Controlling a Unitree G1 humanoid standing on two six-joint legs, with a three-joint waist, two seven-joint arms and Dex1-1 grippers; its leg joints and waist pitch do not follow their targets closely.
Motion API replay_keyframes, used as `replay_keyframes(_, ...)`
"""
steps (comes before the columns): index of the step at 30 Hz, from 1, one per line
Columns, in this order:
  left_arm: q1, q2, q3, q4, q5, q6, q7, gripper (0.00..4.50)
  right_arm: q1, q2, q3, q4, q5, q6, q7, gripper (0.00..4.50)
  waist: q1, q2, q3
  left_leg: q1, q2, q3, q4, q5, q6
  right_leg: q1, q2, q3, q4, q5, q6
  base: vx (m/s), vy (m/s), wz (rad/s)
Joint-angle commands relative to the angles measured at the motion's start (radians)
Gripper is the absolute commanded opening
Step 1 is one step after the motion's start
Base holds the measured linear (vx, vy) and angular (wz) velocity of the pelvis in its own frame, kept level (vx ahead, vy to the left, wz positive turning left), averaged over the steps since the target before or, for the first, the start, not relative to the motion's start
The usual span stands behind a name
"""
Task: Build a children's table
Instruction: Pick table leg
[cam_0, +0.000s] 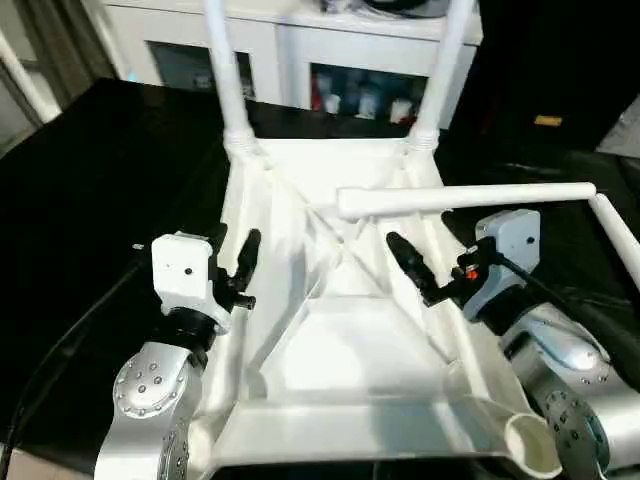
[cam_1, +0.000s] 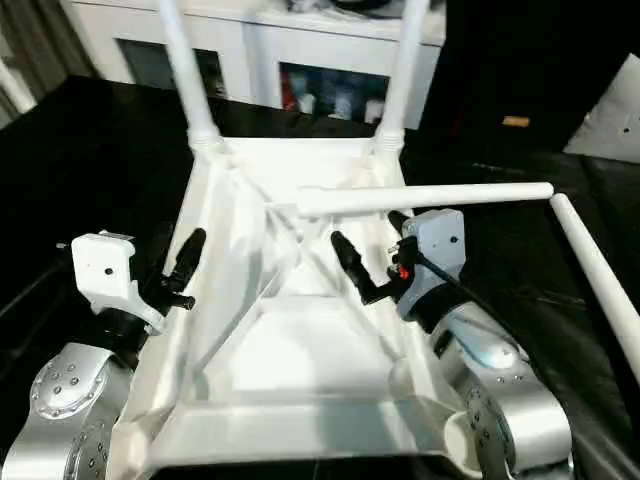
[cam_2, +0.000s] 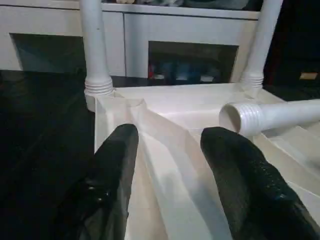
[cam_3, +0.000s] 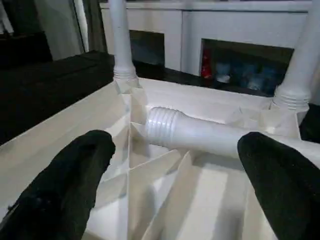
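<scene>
Children's table (cam_0: 340, 330) lies upside down on the black tabletop (cam_0: 90, 190), ribbed underside up, directly in front of the robot btwn both forearms. Two legs (cam_0: 228, 70) stand upright in the far corner sockets. A third leg (cam_0: 465, 198) lies loose across the underside, threaded end near the centre ribs, other end out past the table's right edge. A fourth leg (cam_0: 618, 232) lies on the tabletop to the right, just beside that end. Near right corner socket (cam_0: 530, 440) is empty.

Left end effector (cam_0: 238, 268) hovers over the table's left rim, fingers (cam_2: 117, 165) parted, holding nothing. Right end effector (cam_0: 415, 265) hovers above the ribs just short of the loose leg, fingers (cam_3: 75, 175) spread wide, nothing gripped.

White cabinet (cam_0: 300, 50) behind the tabletop.
</scene>
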Motion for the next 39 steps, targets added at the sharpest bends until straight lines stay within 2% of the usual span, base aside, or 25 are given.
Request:
replay_keyframes(1,-0.004,0.007,-0.001,-0.010,-0.015,0.010,-0.006,2.72,-0.008,-0.006,-0.012,0.011,-0.002,-0.009,0.009,4.50,-0.002,-0.009,-0.038,0.027,0.117,-0.031,-0.109,-0.240,0.028,0.024,-0.096,0.040,-0.086,-0.182,-0.260,-0.063,0.004,0.14)
replay_keyframes(2,-0.018,0.031,-0.002,-0.011,-0.018,0.032,-0.022,2.79,-0.062,-0.041,0.011,0.072,-0.041,-0.030,0.036,4.50,-0.002,0.006,-0.034,0.024,0.117,-0.034,-0.112,-0.260,0.017,0.023,-0.097,0.038,-0.082,-0.205,-0.254,-0.060,0.008,0.07)
replay_keyframes(3,-0.048,0.087,-0.009,-0.009,-0.007,0.069,-0.060,2.84,-0.189,-0.114,0.069,0.225,-0.113,-0.065,0.104,4.50,-0.010,0.003,-0.030,0.015,0.114,-0.038,-0.119,-0.304,-0.002,0.025,-0.095,0.033,-0.080,-0.249,-0.237,-0.077,0.027,-0.09)
replay_keyframes(4,-0.051,0.091,-0.009,-0.009,-0.007,0.071,-0.063,2.92,-0.200,-0.120,0.075,0.238,-0.120,-0.072,0.110,4.50,-0.016,0.000,-0.032,0.015,0.111,-0.045,-0.118,-0.338,-0.018,0.024,-0.091,0.024,-0.074,-0.282,-0.235,-0.077,0.027,-0.09)
replay_keyframes(5,-0.065,0.119,-0.013,-0.010,-0.009,0.091,-0.084,3.04,-0.276,-0.162,0.119,0.340,-0.180,-0.132,0.149,4.50,-0.026,-0.001,-0.025,0.017,0.108,-0.037,-0.119,-0.392,-0.038,0.013,-0.093,0.026,-0.086,-0.346,-0.202,-0.087,0.030,-0.08)
replay_keyframes(6,-0.066,0.121,-0.013,-0.010,-0.009,0.092,-0.086,3.16,-0.282,-0.165,0.122,0.348,-0.185,-0.137,0.152,4.50,-0.023,0.000,-0.028,0.021,0.109,-0.035,-0.115,-0.378,-0.036,0.010,-0.098,0.029,-0.087,-0.337,-0.207,-0.062,0.010,0.03)
replay_keyframes(7,-0.072,0.145,-0.022,-0.015,-0.008,0.106,-0.106,3.23,-0.340,-0.193,0.158,0.433,-0.232,-0.188,0.182,4.50,-0.020,0.001,-0.022,0.017,0.111,-0.029,-0.115,-0.338,-0.018,0.009,-0.102,0.035,-0.093,-0.312,-0.213,-0.062,0.010,0.03)
replay_keyframes(8,-0.073,0.148,-0.023,-0.016,-0.008,0.108,-0.108,3.23,-0.346,-0.195,0.162,0.442,-0.237,-0.193,0.185,4.50,-0.022,-0.001,-0.025,0.012,0.109,-0.030,-0.113,-0.315,-0.011,0.012,-0.102,0.034,-0.089,-0.296,-0.223,0.000,0.000,0.00)
replay_keyframes(9,-0.083,0.199,-0.047,-0.042,-0.016,0.153,-0.159,3.28,-0.474,-0.232,0.218,0.636,-0.314,-0.284,0.233,4.50,-0.023,-0.004,-0.025,0.003,0.109,-0.031,-0.114,-0.277,0.010,0.018,-0.103,0.033,-0.083,-0.266,-0.234,0.000,0.000,0.00)
replay_keyframes(10,-0.085,0.216,-0.056,-0.053,-0.021,0.169,-0.177,3.36,-0.515,-0.238,0.229,0.701,-0.331,-0.312,0.246,4.50,-0.023,-0.008,-0.027,0.003,0.111,-0.031,-0.113,-0.270,0.015,0.016,-0.106,0.030,-0.080,-0.255,-0.248,0.000,0.000,0.00)
replay_keyframes(11,-0.084,0.236,-0.067,-0.072,-0.030,0.193,-0.199,3.36,-0.567,-0.241,0.241,0.783,-0.346,-0.342,0.266,4.50,-0.021,-0.007,-0.029,-0.001,0.110,-0.023,-0.109,-0.214,0.052,0.013,-0.103,0.028,-0.080,-0.180,-0.276,0.000,0.000,0.00)
replay_keyframes(14,-0.083,0.258,-0.078,-0.092,-0.039,0.216,-0.216,3.36,-0.615,-0.246,0.258,0.862,-0.367,-0.384,0.295,4.50,-0.015,-0.005,-0.028,-0.001,0.116,-0.013,-0.106,-0.162,0.099,0.010,-0.102,0.021,-0.075,-0.082,-0.316,0.000,0.000,0.00)
replay_keyframes(15,-0.082,0.279,-0.090,-0.109,-0.044,0.233,-0.223,3.36,-0.664,-0.260,0.302,0.945,-0.410,-0.446,0.321,4.50,-0.011,0.000,-0.032,-0.003,0.120,-0.012,-0.106,-0.121,0.119,0.013,-0.101,0.016,-0.069,-0.023,-0.326,0.000,0.000,0.00)
replay_keyframes(16,-0.082,0.281,-0.091,-0.110,-0.045,0.235,-0.223,3.36,-0.669,-0.261,0.308,0.955,-0.414,-0.452,0.323,4.50,-0.012,0.000,-0.030,-0.004,0.123,-0.014,-0.105,-0.102,0.127,0.009,-0.101,0.011,-0.065,0.004,-0.334,0.000,0.000,0.00)
replay_keyframes(17,-0.085,0.296,-0.096,-0.131,-0.056,0.268,-0.226,3.36,-0.741,-0.265,0.357,1.088,-0.477,-0.549,0.346,4.50,-0.012,-0.003,-0.027,-0.010,0.126,-0.010,-0.104,-0.062,0.150,0.010,-0.103,0.007,-0.059,0.050,-0.347,0.000,0.000,0.00)
replay_keyframes(18,-0.085,0.296,-0.096,-0.131,-0.056,0.268,-0.226,3.36,-0.741,-0.265,0.357,1.088,-0.477,-0.549,0.346,4.50,-0.016,-0.003,-0.028,-0.009,0.124,-0.010,-0.102,-0.067,0.153,0.009,-0.100,0.004,-0.057,0.045,-0.356,0.000,0.000,0.00)
replay_keyframes(19,-0.085,0.299,-0.097,-0.139,-0.059,0.277,-0.227,3.36,-0.771,-0.263,0.376,1.142,-0.505,-0.583,0.343,4.50,-0.013,-0.003,-0.027,-0.013,0.124,-0.007,-0.100,-0.052,0.165,0.012,-0.104,0.006,-0.057,0.056,-0.362,0.000,0.000,0.00)
replay_keyframes(21,-0.085,0.316,-0.103,-0.166,-0.067,0.310,-0.234,3.36,-0.856,-0.248,0.422,1.296,-0.571,-0.677,0.315,4.50,-0.013,-0.002,-0.022,-0.018,0.124,-0.005,-0.098,0.013,0.187,0.006,-0.101,0.004,-0.052,0.112,-0.372,0.000,0.000,0.00)
replay_keyframes(24,-0.083,0.324,-0.103,-0.194,-0.072,0.337,-0.237,3.36,-0.917,-0.236,0.458,1.393,-0.636,-0.724,0.273,4.50,-0.011,-0.003,-0.004,-0.019,0.129,-0.002,-0.102,-0.018,0.195,0.002,-0.101,0.003,-0.055,0.067,-0.378,0.000,0.000,0.00)
replay_keyframes(28,-0.079,0.337,-0.103,-0.224,-0.079,0.368,-0.235,3.36,-0.968,-0.221,0.493,1.489,-0.690,-0.779,0.231,4.50,-0.010,-0.001,0.005,-0.017,0.135,-0.003,-0.106,-0.033,0.187,0.003,-0.105,0.003,-0.053,0.049,-0.380,0.000,0.000,0.00)
replay_keyframes(29,-0.078,0.339,-0.103,-0.228,-0.081,0.372,-0.234,3.36,-0.975,-0.219,0.497,1.505,-0.692,-0.789,0.228,4.50,-0.011,-0.004,0.012,-0.018,0.134,-0.001,-0.107,-0.033,0.188,0.003,-0.107,0.005,-0.053,0.048,-0.383,0.000,0.000,0.00)
replay_keyframes(33,-0.074,0.358,-0.109,-0.248,-0.087,0.399,-0.226,3.36,-1.020,-0.181,0.522,1.638,-0.743,-0.855,0.176,4.50,-0.013,-0.006,0.020,-0.019,0.133,0.003,-0.106,-0.002,0.198,0.003,-0.109,0.006,-0.050,0.065,-0.394,0.000,0.000,0.00)
replay_keyframes(35,-0.075,0.358,-0.109,-0.255,-0.089,0.410,-0.225,3.36,-1.035,-0.169,0.525,1.675,-0.765,-0.871,0.147,4.50,-0.013,-0.001,0.025,-0.018,0.134,0.005,-0.106,0.004,0.203,0.001,-0.109,0.007,-0.049,0.062,-0.398,0.000,0.000,0.00)
replay_keyframes(38,-0.077,0.359,-0.116,-0.257,-0.087,0.418,-0.222,3.36,-1.051,-0.151,0.531,1.723,-0.796,-0.873,0.051,4.50,-0.011,-0.001,0.027,-0.014,0.135,0.008,-0.107,0.033,0.203,-0.002,-0.105,0.006,-0.046,0.084,-0.398,0.000,0.000,0.00)
replay_keyframes(39,-0.078,0.359,-0.119,-0.257,-0.087,0.418,-0.221,3.41,-1.054,-0.148,0.534,1.731,-0.804,-0.877,0.018,4.31,-0.012,-0.002,0.029,-0.015,0.135,0.010,-0.107,0.027,0.204,-0.001,-0.106,0.007,-0.047,0.081,-0.395,0.000,0.000,0.00)
